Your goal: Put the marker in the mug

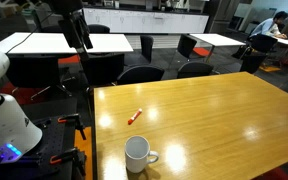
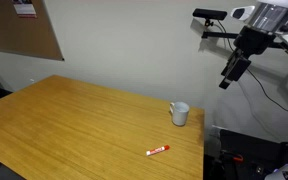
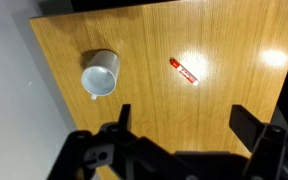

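Note:
The red marker [image 1: 136, 116] with a whitish part lies flat on the wooden table [image 1: 224, 120]; it also shows in an exterior view [image 2: 158, 151] and in the wrist view [image 3: 184, 70]. The white mug [image 1: 137, 153] stands upright near the table's edge, a short way from the marker, and shows in an exterior view [image 2: 179, 114] and the wrist view [image 3: 99, 73]. My gripper [image 2: 231, 72] hangs high above the table, open and empty; its two fingers [image 3: 182, 118] are spread wide in the wrist view.
The table's edge next to the mug drops off toward the robot base [image 1: 4, 110]. Other tables and dark chairs [image 1: 144, 72] stand behind. A wall with a corkboard [image 2: 19, 30] lies beyond the table.

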You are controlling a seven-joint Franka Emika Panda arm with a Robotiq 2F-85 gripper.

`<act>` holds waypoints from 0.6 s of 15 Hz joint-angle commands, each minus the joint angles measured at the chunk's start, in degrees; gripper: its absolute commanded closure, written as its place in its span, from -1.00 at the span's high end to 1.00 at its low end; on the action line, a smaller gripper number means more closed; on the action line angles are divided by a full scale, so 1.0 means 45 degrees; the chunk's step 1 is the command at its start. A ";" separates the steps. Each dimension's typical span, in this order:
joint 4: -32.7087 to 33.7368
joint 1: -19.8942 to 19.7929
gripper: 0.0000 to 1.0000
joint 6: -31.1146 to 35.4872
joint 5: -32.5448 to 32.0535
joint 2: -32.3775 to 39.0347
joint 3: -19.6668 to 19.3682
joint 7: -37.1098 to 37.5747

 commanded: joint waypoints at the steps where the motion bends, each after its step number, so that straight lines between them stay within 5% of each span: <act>1: 0.0022 -0.0006 1.00 -0.0018 0.0006 0.0011 0.0002 -0.0009; 9: -0.0016 0.0155 1.00 0.0450 0.0055 0.0320 -0.0054 -0.0181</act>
